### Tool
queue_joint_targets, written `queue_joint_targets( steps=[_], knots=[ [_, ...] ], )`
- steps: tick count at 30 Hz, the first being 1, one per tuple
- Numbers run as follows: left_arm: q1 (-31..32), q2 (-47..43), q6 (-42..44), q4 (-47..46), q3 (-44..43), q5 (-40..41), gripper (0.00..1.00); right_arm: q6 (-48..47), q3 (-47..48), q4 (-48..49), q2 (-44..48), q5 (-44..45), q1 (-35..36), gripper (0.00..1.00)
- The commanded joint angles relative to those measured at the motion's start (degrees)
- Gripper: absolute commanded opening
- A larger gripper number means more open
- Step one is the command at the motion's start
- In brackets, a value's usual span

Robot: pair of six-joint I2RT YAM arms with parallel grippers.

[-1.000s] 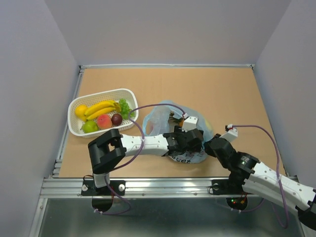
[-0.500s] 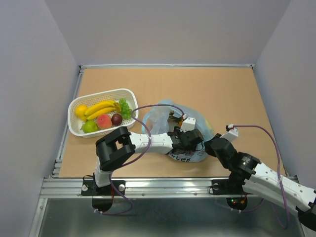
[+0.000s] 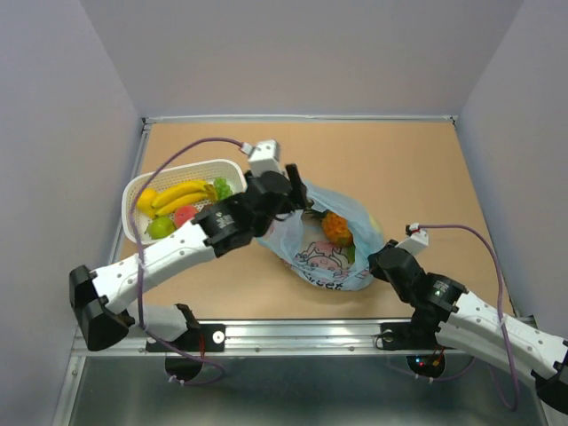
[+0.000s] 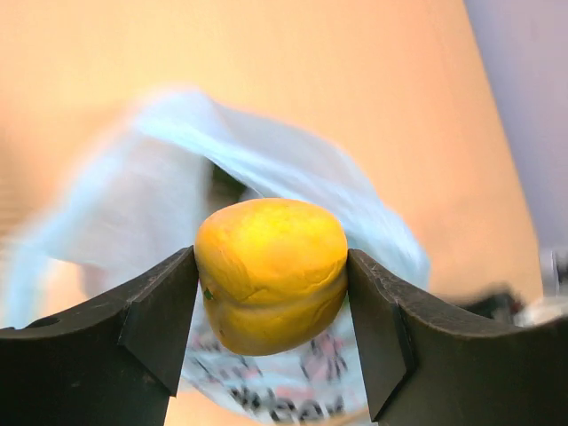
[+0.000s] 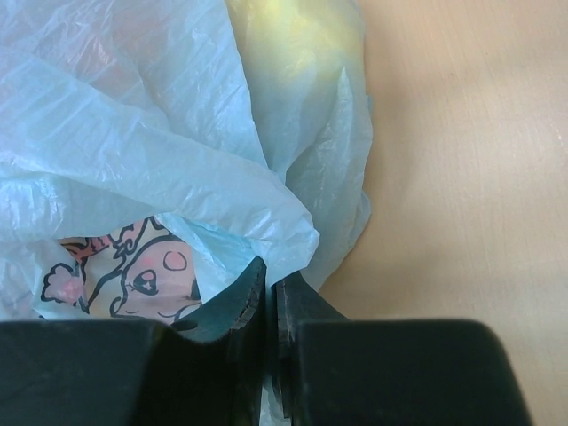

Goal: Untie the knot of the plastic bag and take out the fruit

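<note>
While clamping a yellow fruit [image 4: 271,284] in left gripper [image 4: 271,257], hovers above plastic bag [image 3: 312,259]. Pinches its right edge with right gripper [image 5: 271,277].

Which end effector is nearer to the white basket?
Left. The left end effector holds a fruit just beside the basket; the right end effector grips the bag, farther off.

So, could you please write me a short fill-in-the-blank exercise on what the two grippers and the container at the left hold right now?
1. The left gripper is shut on one yellow ___.
2. The right gripper pinches the edge of the light-blue plastic ___.
3. The bananas lie in the white slotted ___.
Missing words: fruit; bag; basket.
</note>
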State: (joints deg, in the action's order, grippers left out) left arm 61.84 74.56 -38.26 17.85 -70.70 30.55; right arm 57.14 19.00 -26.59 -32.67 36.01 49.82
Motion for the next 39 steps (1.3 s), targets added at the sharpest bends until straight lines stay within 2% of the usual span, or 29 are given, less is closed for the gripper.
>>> queue_joint_targets(
  steps=[1,2,5,6,8,9,11,14,15,16,18,23,27,30,33,34,39],
  knots=[
    [-11.5,-5.2,3.2,2.8,3.8,0.1,0.19,-0.7,2.9,0.4,0.1,2.0,-0.3,0.12],
    [-16.4,-6.9,4.5,2.5,5.0,-1.4,0.19,-0.9,2.7,0.4,0.5,2.0,-0.3,0.12],
    [-22.8,-8.3,7.1,1.9,6.8,-2.2,0.2,-1.1,2.5,0.4,1.3,1.7,-0.3,0.13],
    [-27.3,-8.5,8.5,1.7,8.1,-2.8,0.2,-1.1,2.5,0.4,1.6,1.7,-0.3,0.13],
    [-31.4,-8.2,10.0,0.0,10.0,-4.1,0.21,-1.2,2.5,0.5,1.7,1.6,-0.3,0.13],
    [-35.5,-7.3,10.9,-0.3,11.2,-6.6,0.23,-1.2,2.5,0.4,1.6,1.6,-0.3,0.13],
    [-38.6,-5.5,11.5,-1.1,12.8,-9.6,0.27,-1.2,2.6,0.4,1.5,1.5,-0.3,0.13],
    [-41.9,-3.7,11.7,-2.3,14.3,-11.7,0.56,-1.2,2.6,0.4,1.1,1.3,-0.3,0.13],
    [-42.2,-2.9,11.8,-2.5,15.1,-13.0,0.79,-1.3,2.7,0.4,1.1,1.3,-0.3,0.13],
    [-42.4,-2.6,11.8,-2.6,15.2,-13.6,0.87,-1.3,2.8,0.4,1.1,1.3,-0.3,0.13],
    [-42.5,-1.7,11.6,-2.3,15.6,-14.4,0.97,-1.4,2.8,0.4,1.1,1.3,-0.3,0.13],
    [-42.6,-2.4,11.1,-1.4,16.1,-14.9,0.99,-1.9,3.1,0.4,0.6,1.4,-0.3,0.15],
    [-42.0,-6.3,10.0,-0.5,16.5,-17.5,0.99,-2.6,3.5,0.4,0.1,1.6,-0.3,0.16],
    [-38.7,-9.9,8.6,-0.5,16.4,-17.9,0.99,-3.4,4.2,0.4,-0.5,2.0,-0.3,0.16],
    [-30.1,-12.5,6.5,-0.5,15.9,-16.4,0.99,-4.4,5.1,0.4,-1.7,2.6,-0.3,0.16],
    [-24.5,-12.9,5.0,-1.1,15.2,-15.8,0.99,-4.6,5.3,0.4,-2.1,2.7,-0.3,0.16],
    [-10.7,-12.9,-1.8,-5.9,14.5,-13.9,0.96,-5.3,6.4,0.4,-2.5,3.5,-0.3,0.13]
  ],
)
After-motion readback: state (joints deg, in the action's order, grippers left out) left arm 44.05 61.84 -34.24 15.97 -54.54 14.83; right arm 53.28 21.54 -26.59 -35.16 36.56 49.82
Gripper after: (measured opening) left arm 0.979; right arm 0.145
